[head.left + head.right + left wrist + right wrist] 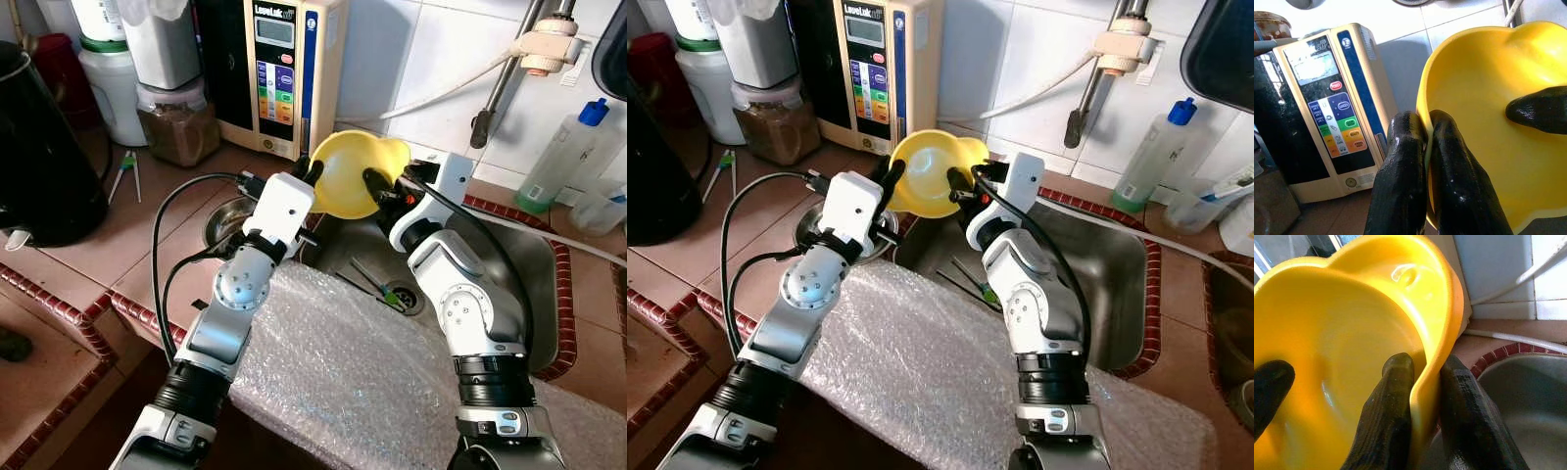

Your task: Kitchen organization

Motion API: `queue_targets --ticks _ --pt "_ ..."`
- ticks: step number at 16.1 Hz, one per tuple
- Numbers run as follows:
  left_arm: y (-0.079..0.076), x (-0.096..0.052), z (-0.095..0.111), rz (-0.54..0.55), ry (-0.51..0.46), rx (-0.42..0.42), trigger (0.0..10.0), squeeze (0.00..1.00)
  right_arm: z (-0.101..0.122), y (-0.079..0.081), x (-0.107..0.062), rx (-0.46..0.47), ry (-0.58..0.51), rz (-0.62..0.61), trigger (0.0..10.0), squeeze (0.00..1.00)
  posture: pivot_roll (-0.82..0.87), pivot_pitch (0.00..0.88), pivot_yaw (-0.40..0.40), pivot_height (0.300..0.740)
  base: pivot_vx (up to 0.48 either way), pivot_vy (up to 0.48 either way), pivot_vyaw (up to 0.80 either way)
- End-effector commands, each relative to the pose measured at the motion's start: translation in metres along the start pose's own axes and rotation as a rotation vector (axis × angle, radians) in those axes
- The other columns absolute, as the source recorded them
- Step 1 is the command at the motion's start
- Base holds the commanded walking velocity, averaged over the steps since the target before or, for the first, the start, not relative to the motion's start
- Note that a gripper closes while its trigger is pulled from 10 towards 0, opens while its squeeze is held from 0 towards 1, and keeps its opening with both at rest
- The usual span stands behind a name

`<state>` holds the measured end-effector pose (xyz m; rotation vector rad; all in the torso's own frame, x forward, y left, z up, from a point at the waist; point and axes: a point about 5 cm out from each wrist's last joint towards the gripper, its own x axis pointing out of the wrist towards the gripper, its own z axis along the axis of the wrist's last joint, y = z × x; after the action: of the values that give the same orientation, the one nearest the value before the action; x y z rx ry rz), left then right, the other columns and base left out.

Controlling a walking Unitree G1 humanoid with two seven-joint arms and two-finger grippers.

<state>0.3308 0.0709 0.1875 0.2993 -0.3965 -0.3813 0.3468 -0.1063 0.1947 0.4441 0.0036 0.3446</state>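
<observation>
A yellow plastic bowl [355, 172] hangs in the air over the back-left corner of the steel sink [534, 294]. My left gripper [312, 174] is shut on its left rim; the left wrist view has both black fingers [1447, 176] pinching the yellow rim [1422, 115]. My right gripper [380, 183] is shut on the opposite rim, one finger [1388, 416] inside the bowl [1342, 347] and one outside. The bowl tilts with its opening toward me.
A water ioniser [279, 69] stands against the tiled wall behind the bowl. Jars [176, 117] and a black kettle [39, 147] are at the left. Bubble wrap [333, 362] covers the counter's front edge. Utensils lie by the drain [397, 294]. A soap bottle [558, 157] stands at the right.
</observation>
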Motion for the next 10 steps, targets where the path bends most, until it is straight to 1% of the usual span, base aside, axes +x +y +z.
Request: queue_targets --ticks 1,2,3,4,5,7,8,10 --pt "0.008 0.001 0.011 0.03 -0.065 0.02 0.0 0.0 -0.005 -0.024 -0.004 0.007 0.047 -0.113 0.0 0.0 -0.03 0.0 -0.06 0.74 0.0 0.0 0.0" --pt "0.006 0.001 0.01 0.023 -0.065 0.025 0.3 0.0 -0.005 -0.026 -0.004 0.016 0.047 -0.122 0.0 0.0 -0.02 0.0 -0.058 0.74 0.0 0.0 0.0" --pt "0.005 0.001 0.01 0.016 -0.065 0.02 3.7 0.0 -0.005 -0.027 -0.004 0.016 0.046 -0.128 0.0 0.0 -0.02 0.0 -0.057 0.74 0.0 0.0 0.0" --pt "0.004 0.001 0.01 0.004 -0.064 0.007 8.3 0.32 -0.005 -0.028 -0.004 0.019 0.046 -0.132 0.0 0.0 -0.03 0.0 -0.057 0.74 0.0 0.0 0.0" --pt "0.003 0.001 0.01 0.002 -0.068 -0.005 10.0 1.0 -0.005 -0.028 -0.003 0.022 0.044 -0.136 0.0 0.0 -0.03 0.0 -0.057 0.74 0.0 0.0 0.0" --pt "0.003 0.001 0.01 -0.003 -0.071 -0.018 10.0 1.0 -0.004 -0.029 -0.003 0.027 0.038 -0.148 0.0 0.0 -0.02 0.0 -0.056 0.74 0.0 0.0 0.0" --pt "0.001 0.001 0.01 -0.021 -0.07 -0.026 10.0 1.0 -0.004 -0.032 -0.003 0.017 0.032 -0.175 0.0 0.0 -0.02 0.0 -0.056 0.74 0.0 0.0 0.0" --pt "-0.008 -0.001 0.01 -0.085 -0.072 -0.058 10.0 1.0 0.0 -0.04 -0.004 0.001 0.011 -0.224 0.0 0.0 -0.02 0.0 -0.057 0.74 0.0 0.0 0.0"
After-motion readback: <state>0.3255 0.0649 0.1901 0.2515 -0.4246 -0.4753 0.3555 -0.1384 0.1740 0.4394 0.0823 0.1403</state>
